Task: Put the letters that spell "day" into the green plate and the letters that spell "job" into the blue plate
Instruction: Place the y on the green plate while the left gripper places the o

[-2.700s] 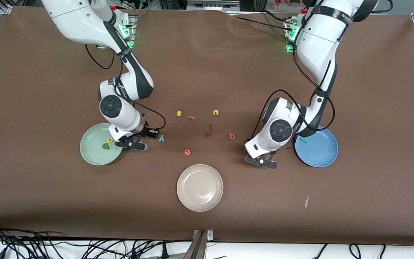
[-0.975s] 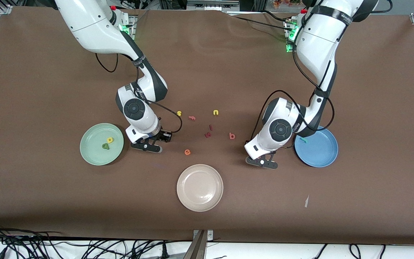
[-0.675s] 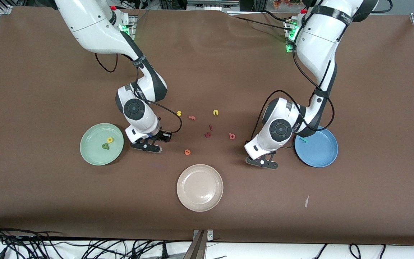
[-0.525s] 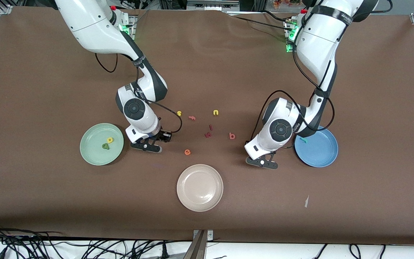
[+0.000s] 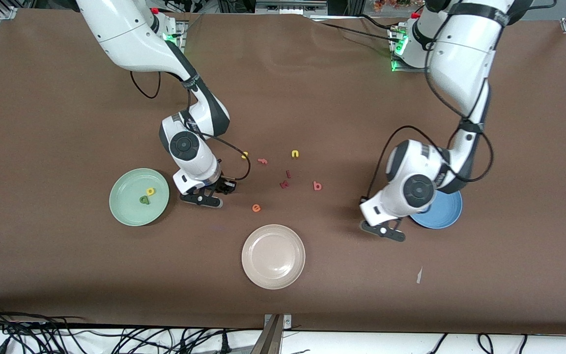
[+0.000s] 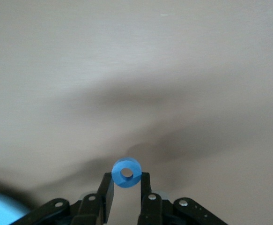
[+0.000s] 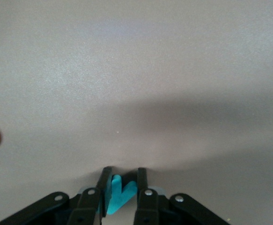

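Note:
The green plate (image 5: 122, 209) holds a dark green letter (image 5: 143, 199) and a yellow letter (image 5: 150, 191). Beside it, low at the table, my right gripper (image 5: 203, 198) (image 7: 122, 180) is shut on the teal "y" (image 7: 121, 193). My left gripper (image 5: 383, 230) (image 6: 127, 182) is shut on the blue ring "o" (image 6: 127, 172), just above the table beside the blue plate (image 5: 444, 215). The left wrist covers part of that plate, and the teal hooked letter is hidden. The salmon-pink "b" (image 5: 317, 185) lies on the table between the two grippers.
A beige plate (image 5: 273, 255) sits nearer the front camera, mid-table. Loose letters lie between the arms: yellow "s" (image 5: 244, 155), pink "f" (image 5: 262, 160), yellow "u" (image 5: 295, 154), two dark red letters (image 5: 285, 180), orange "e" (image 5: 256, 208).
My right gripper has shut on the teal "y" where it lay. The left arm has carried the blue "o" toward the blue plate, and its wrist now covers part of the plate.

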You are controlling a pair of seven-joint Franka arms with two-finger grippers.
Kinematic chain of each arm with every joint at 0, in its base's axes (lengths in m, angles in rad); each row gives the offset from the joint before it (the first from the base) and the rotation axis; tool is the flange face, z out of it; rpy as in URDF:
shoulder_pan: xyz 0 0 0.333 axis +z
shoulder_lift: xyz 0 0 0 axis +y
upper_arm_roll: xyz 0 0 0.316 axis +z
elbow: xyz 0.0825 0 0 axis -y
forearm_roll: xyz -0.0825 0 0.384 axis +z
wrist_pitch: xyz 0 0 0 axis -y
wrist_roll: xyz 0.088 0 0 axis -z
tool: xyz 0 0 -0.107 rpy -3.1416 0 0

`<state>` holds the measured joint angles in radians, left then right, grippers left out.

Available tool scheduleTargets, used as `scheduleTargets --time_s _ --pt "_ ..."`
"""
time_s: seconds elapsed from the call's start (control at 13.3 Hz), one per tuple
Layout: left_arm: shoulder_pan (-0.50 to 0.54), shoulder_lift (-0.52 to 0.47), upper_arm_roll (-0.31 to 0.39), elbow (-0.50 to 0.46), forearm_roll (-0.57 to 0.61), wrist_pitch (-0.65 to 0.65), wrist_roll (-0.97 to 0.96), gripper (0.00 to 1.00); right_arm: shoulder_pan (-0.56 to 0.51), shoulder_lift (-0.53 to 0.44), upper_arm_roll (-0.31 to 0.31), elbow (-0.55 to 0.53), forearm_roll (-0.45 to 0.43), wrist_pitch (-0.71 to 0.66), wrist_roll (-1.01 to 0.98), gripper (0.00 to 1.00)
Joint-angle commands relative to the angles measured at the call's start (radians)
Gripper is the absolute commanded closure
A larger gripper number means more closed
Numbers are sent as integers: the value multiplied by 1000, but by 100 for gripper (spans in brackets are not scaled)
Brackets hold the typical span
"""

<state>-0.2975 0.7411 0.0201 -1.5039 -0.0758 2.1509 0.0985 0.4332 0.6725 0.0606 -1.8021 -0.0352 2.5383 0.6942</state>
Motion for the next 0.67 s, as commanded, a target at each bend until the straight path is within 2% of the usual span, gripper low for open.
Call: scheduleTargets --time_s 0.0,0.3,0.6 --pt "79 -83 -11 -87 36 -20 143 85 1 32 -7 -31 -18 37 16 87" --pt "138 -141 -11 -188 68 -11 204 85 -22 -8 -7 -26 -28 16 -5 87" --pt "178 -149 -11 -203 90 -2 297 81 -115 -111 -5 -23 -34 -140 -166 87"
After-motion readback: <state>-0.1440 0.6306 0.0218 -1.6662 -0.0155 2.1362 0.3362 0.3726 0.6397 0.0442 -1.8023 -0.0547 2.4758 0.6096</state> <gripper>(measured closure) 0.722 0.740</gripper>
